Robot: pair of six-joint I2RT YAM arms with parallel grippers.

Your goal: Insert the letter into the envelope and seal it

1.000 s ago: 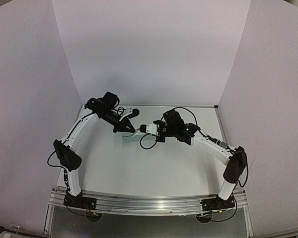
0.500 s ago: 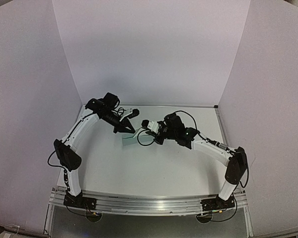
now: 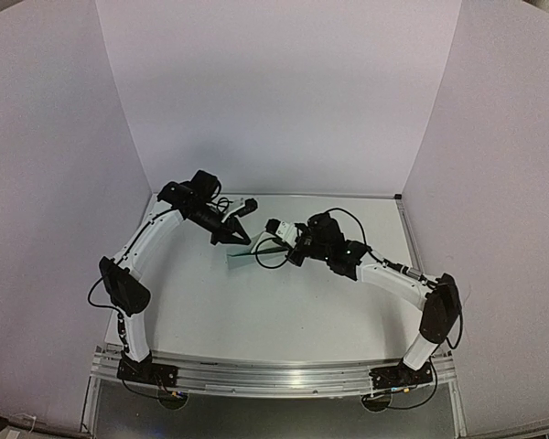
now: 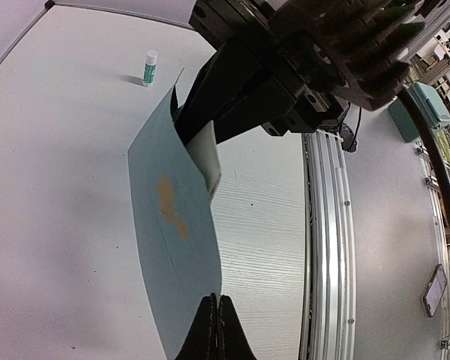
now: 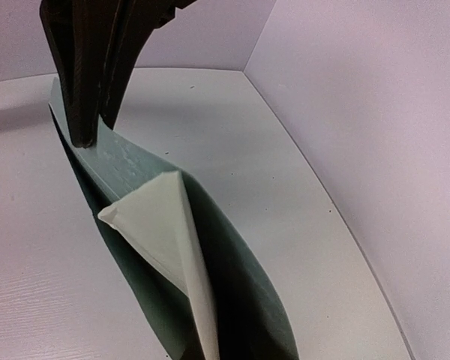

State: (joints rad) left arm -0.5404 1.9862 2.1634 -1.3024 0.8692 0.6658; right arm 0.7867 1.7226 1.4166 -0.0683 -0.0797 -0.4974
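1. The envelope (image 4: 172,247) hangs clear of the table (image 4: 60,187), turned up on edge and held by the left arm. I judge this keeps its mouth reachable.
2. The left gripper (image 4: 216,326) is pinched flat on the envelope's near edge, with no gap between its fingertips.
3. The right gripper (image 4: 197,127) holds the pale folded letter at the envelope's open mouth, between its teal walls, so the sealing is not yet done.
4. The letter shows in both wrist views. An orange blotch (image 4: 171,206) marks the teal face, and I cannot tell what it is.
5. A glue stick (image 4: 148,67) stands on the table well beyond the envelope, probably meant for the flap.
6. Risk, as I judge it: the letter could crease or tear the thin envelope if the right arm pushes it in askew
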